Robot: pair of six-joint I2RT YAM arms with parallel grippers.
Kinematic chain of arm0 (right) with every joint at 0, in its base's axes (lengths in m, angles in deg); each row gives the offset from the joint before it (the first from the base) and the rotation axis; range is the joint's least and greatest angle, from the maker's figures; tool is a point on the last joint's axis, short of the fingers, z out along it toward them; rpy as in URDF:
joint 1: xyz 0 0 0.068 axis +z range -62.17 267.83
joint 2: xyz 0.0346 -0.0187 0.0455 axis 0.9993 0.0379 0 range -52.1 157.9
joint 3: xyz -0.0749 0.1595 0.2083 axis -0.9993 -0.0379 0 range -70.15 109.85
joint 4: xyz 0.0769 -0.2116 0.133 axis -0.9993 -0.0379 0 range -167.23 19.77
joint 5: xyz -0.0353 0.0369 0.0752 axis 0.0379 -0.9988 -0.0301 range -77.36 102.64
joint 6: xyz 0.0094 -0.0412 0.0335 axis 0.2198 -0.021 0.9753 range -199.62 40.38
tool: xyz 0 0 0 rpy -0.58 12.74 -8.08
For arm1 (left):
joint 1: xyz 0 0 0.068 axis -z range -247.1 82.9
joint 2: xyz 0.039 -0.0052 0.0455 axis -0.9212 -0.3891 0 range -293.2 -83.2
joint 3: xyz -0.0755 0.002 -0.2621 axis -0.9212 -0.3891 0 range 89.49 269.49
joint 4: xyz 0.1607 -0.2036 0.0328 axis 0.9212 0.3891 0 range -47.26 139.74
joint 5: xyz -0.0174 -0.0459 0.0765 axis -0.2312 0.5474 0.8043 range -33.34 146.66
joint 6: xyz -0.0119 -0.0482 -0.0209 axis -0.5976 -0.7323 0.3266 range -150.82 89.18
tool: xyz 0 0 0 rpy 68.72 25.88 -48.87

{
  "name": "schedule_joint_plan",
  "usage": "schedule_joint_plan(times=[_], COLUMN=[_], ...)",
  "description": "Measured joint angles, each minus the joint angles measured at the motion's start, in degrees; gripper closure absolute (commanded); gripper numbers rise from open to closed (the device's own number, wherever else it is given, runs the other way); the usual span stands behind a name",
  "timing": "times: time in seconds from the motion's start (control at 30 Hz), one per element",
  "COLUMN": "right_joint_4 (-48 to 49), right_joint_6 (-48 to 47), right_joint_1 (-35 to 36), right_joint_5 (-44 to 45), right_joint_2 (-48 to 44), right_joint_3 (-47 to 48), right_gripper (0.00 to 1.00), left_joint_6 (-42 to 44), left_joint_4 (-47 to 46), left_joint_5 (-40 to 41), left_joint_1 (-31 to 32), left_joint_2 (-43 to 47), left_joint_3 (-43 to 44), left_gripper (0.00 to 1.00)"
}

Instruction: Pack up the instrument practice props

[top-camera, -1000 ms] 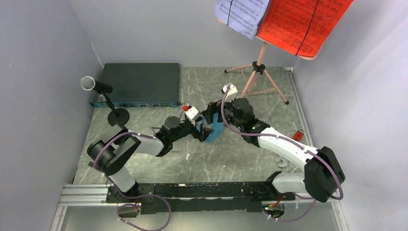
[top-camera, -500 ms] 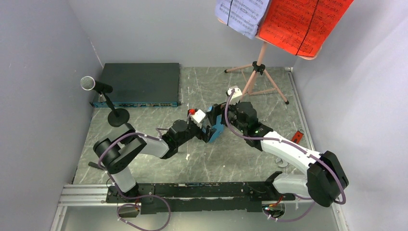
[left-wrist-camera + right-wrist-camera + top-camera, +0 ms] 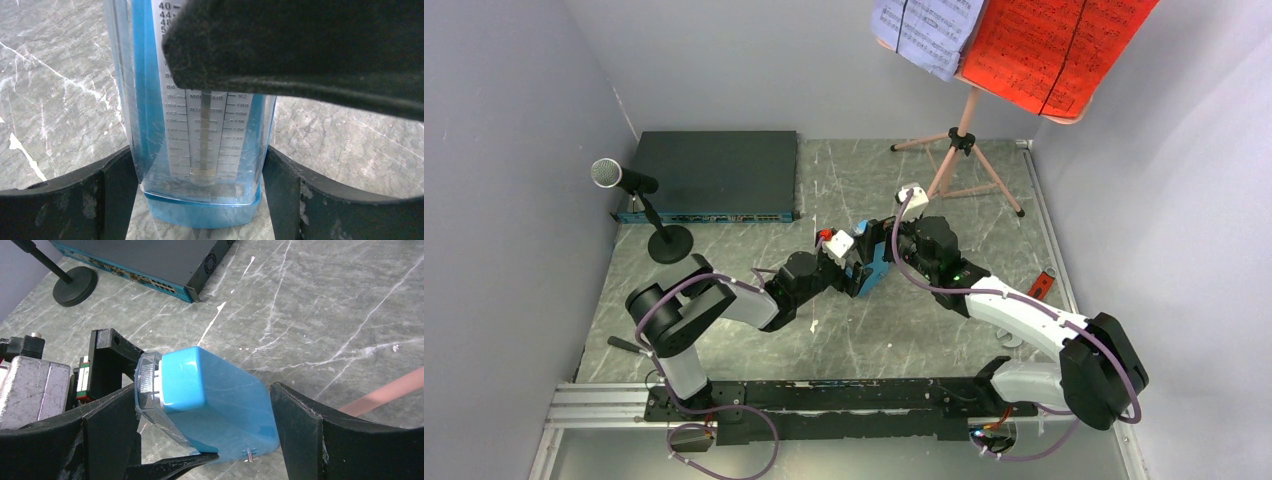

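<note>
Marbled table point(image 3: 904, 335), perhaps stone, beneath metronome point(image 3: 876, 263); grey walls point(image 3: 514, 120)

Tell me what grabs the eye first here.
The blue metronome sits at mid-table, flanked by the left pincer and the right pincer. Next comes the red music sheet on the pink stand at the back right, then the silver-headed microphone by the left wall.

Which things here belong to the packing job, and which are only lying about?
To pack: blue metronome, microphone on its stand, pink music stand, red sheet, lavender sheet.
Lying about: black electronics box, red-handled tool.
</note>
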Motion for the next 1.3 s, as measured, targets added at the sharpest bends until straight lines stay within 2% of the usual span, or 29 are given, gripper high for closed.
schedule_joint_plan(times=[0.13, 0.4, 0.57, 0.63, 0.7, 0.77, 0.93, 1.3], right_joint_4=[0.1, 0.9, 1.0, 1.1, 1.1, 1.1, 0.8, -0.7], right_joint_6=[0.4, 1.0, 1.2, 1.3, 1.4, 1.4, 1.6, 1.5], right_joint_1=[0.0, 0.0, 0.0, 0.0, 0.0, 0.0, 0.1, 0.0], right_joint_5=[-0.2, -0.2, -0.2, -0.3, -0.4, -0.5, -1.5, -1.7], right_joint_2=[0.0, 0.2, 0.2, 0.2, 0.2, 0.0, -1.0, -6.1], right_joint_3=[-0.1, -0.1, -0.2, -0.2, -0.3, -0.4, -0.8, -0.9], right_gripper=[0.00, 0.00, 0.00, 0.00, 0.00, 0.00, 0.00, 0.00], left_joint_6=[0.0, 0.0, -0.2, -0.5, -0.6, -0.7, -0.8, -1.0], left_joint_4=[0.0, 0.3, 2.0, 3.0, 3.4, 3.5, 3.6, 6.8], left_joint_5=[0.1, 0.9, 2.5, 3.2, 3.5, 3.5, 3.2, 0.8], left_joint_1=[0.1, 0.6, 1.3, 1.5, 1.6, 1.6, 1.6, 1.6], left_joint_2=[0.0, 0.1, 0.7, 1.2, 1.5, 1.5, 2.9, 8.5], left_joint_3=[0.0, 0.0, 0.4, 0.4, 0.4, 0.4, -0.8, -1.0], left_gripper=[0.25, 0.44, 0.48, 0.43, 0.29, 0.20, 0.09, 0.06])
